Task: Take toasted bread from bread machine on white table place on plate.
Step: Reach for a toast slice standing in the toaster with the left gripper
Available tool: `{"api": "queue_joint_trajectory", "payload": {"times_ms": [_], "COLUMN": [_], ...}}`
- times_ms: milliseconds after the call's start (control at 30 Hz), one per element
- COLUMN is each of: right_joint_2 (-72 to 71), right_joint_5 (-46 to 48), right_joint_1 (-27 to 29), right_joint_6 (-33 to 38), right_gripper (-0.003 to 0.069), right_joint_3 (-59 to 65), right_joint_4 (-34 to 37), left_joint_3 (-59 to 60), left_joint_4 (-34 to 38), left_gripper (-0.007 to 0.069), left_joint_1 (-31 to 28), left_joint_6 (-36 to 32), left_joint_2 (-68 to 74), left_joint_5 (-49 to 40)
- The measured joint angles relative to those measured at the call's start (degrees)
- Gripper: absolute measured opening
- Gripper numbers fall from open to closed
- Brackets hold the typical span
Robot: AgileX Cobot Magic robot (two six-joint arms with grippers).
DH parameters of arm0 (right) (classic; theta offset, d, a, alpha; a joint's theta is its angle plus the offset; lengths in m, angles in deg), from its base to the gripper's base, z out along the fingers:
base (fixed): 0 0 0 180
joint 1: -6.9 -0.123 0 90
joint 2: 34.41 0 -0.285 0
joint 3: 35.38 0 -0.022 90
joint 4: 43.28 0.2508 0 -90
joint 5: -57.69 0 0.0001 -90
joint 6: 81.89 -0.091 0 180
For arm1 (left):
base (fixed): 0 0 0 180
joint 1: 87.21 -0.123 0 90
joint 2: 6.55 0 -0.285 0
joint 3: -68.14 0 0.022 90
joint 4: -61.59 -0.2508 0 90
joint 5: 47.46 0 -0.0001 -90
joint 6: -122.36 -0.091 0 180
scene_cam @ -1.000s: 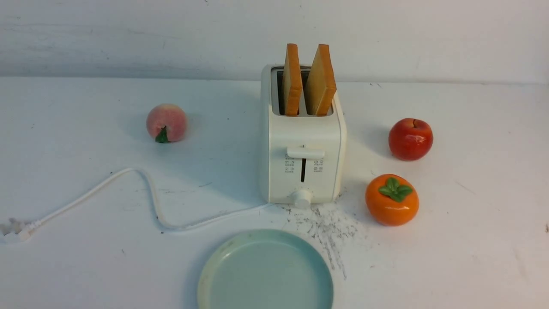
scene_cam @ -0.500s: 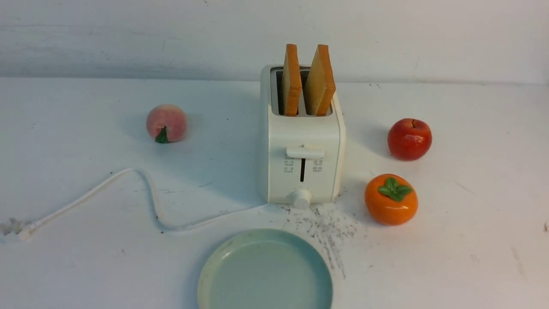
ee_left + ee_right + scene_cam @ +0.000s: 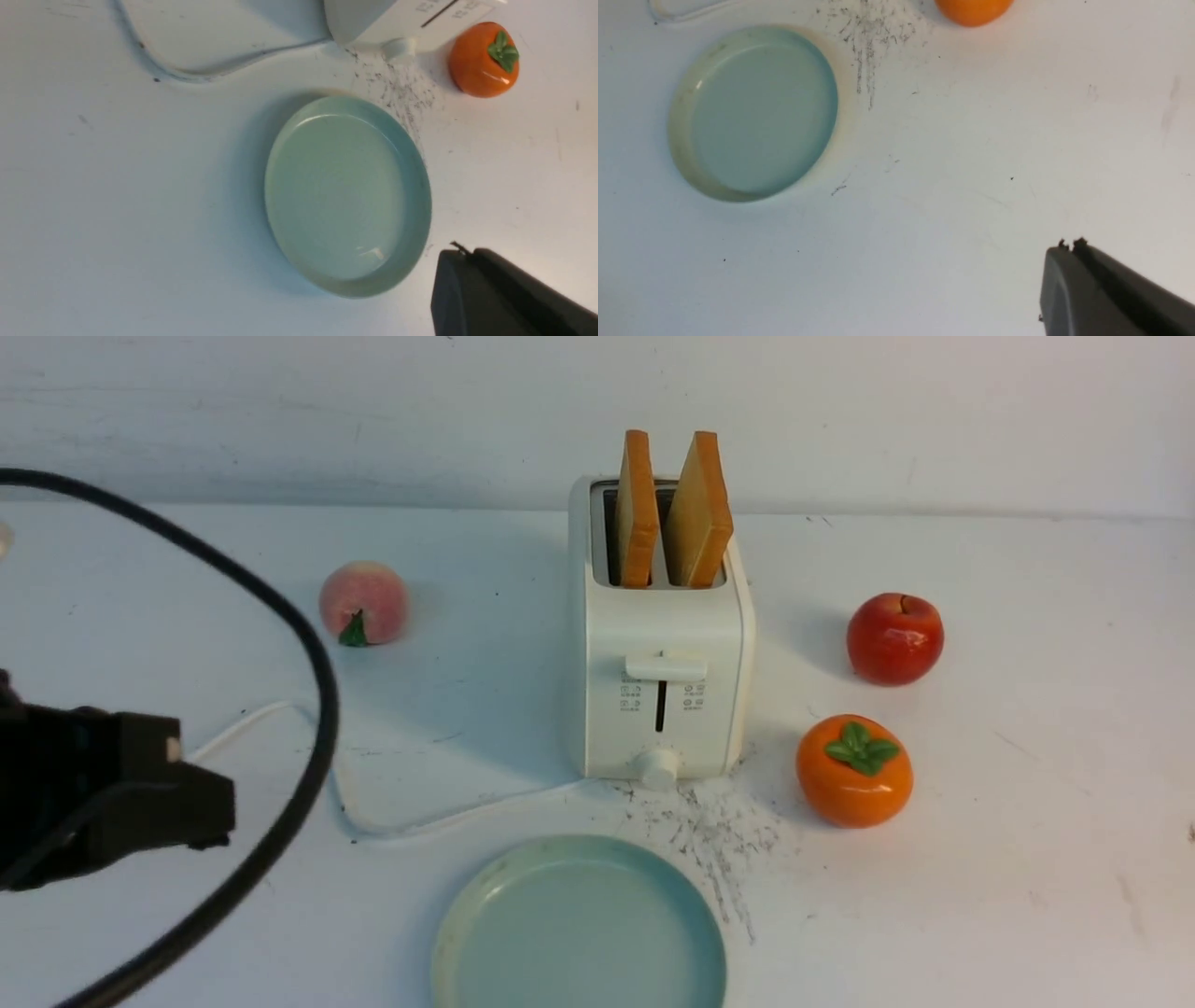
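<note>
While hanging over the white table [image 3: 1027, 896] at far left, presses fingers together: left gripper [image 3: 468, 254]. Lies just in front of the toaster [image 3: 659, 691]: plate [image 3: 579, 933]. Stand upright in its two slots at centre: bread slices [image 3: 695, 513]. Shows only in its wrist view, fingers also pressed together: right gripper [image 3: 1070, 246].

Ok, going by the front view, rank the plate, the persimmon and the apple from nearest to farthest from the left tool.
Measured from the left tool, which is low on the left side:
1. plate, front centre, nearest.
2. persimmon, right of the bread machine, toward the front.
3. apple, right side, farther back, farthest.
</note>
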Motion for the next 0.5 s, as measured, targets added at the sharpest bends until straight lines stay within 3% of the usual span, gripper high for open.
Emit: {"api": "queue_joint_trajectory", "payload": {"times_ms": [167, 400, 500], "right_joint_2": [-0.05, 0.00, 0.00], "right_joint_5": [-1.41, -1.86, -2.04], "right_joint_1": [0.00, 0.00, 0.00], "right_joint_6": [0.25, 0.25, 0.25], "right_gripper": [-0.0017, -0.0017, -0.0016], "right_joint_3": [0.00, 0.00, 0.00], "right_joint_4": [0.56, 0.95, 1.01], "left_joint_3": [-0.06, -6.62, -15.05], "left_joint_4": [6.60, 5.57, 2.83], "left_gripper": [-0.0014, -0.0014, -0.0014], "left_joint_1": [0.00, 0.00, 0.00], "left_joint_6": [-4.72, -4.51, -2.06], "left_joint_2": [4.84, 8.91, 12.94], "left_joint_5": [1.02, 0.76, -1.49]}}
